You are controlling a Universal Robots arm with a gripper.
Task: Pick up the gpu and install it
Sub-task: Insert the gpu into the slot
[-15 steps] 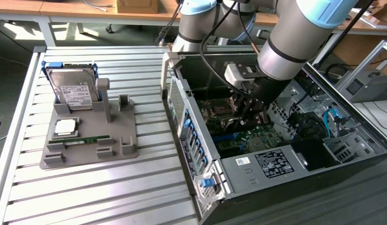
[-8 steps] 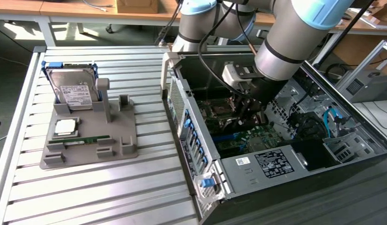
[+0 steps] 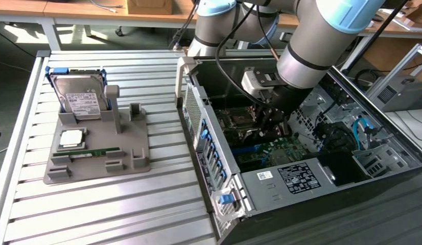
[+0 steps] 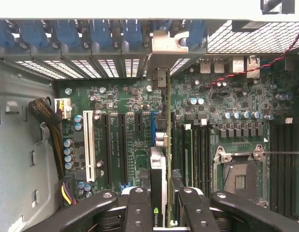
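The gpu [image 4: 157, 174] stands on edge inside the open computer case [image 3: 279, 178], a thin card with a small green logo near my fingers. It runs along the blue expansion slot [image 4: 152, 126] of the motherboard. Its silvery bracket end [image 4: 165, 44] reaches the row of rear slot openings. My gripper [image 4: 163, 199] is shut on the card's near end, one black finger [image 4: 139, 205] on each side. In the exterior view my gripper [image 3: 272, 122] is lowered deep into the case over the motherboard. Whether the card sits fully in the slot I cannot tell.
A grey fixture [image 3: 95, 153] on the slatted table at the exterior view's left carries a hard drive [image 3: 78, 94], a processor chip [image 3: 72, 137] and a green memory stick [image 3: 88, 152]. Near the card are a white slot [image 4: 89, 145], a cable bundle [image 4: 48, 116] and the processor socket [image 4: 241, 176].
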